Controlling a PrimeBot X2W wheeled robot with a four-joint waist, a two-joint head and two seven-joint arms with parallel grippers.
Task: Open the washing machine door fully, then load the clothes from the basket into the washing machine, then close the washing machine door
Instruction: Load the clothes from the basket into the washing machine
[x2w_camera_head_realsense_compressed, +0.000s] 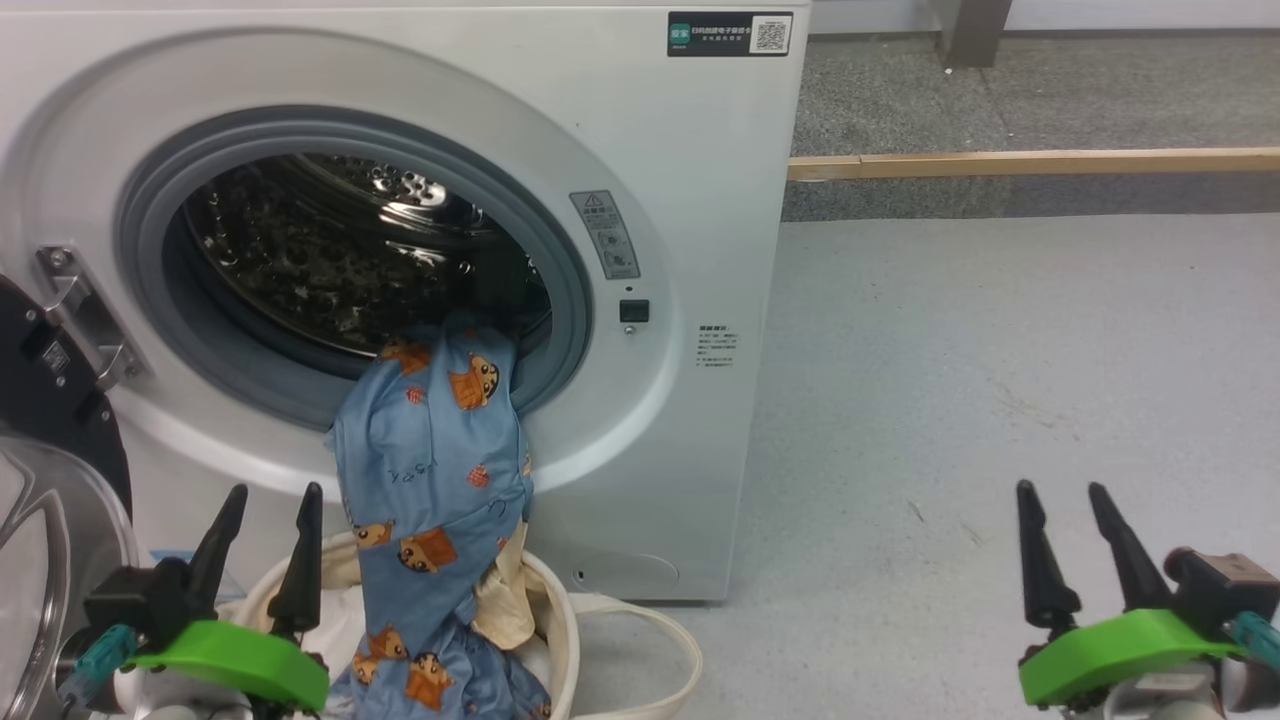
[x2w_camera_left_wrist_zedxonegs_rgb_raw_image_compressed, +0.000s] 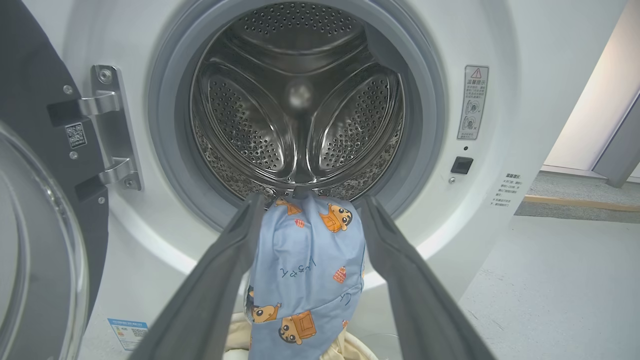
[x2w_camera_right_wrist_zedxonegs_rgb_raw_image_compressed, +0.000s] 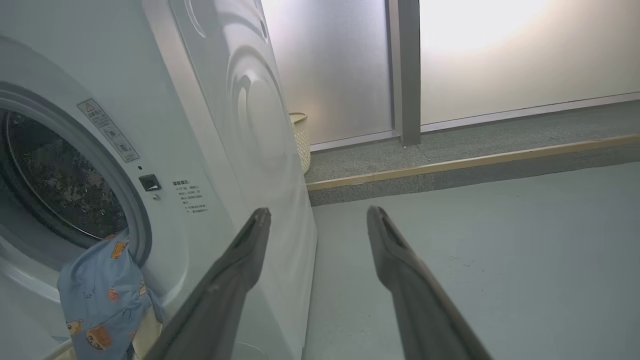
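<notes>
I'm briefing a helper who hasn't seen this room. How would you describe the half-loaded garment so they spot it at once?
Start at the white washing machine with its door swung open. From the lower lip of its round opening a light blue garment hangs into the cream basket below. Its orange-brown cartoon figures set it apart from the plain cream cloth beside it.

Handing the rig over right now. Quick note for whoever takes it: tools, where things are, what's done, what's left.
Left tool: open, empty, low by the basket, pointing at the drum.
Right tool: open, empty, off to the right over the floor.
Washing machine door: swung open on the left.
Clothes: blue cartoon-print fabric hangs from the drum's lip down into the basket, which stands against the washing machine.
Done: door open, loading begun.
Left: get the clothes fully inside the drum, then close the door.
</notes>
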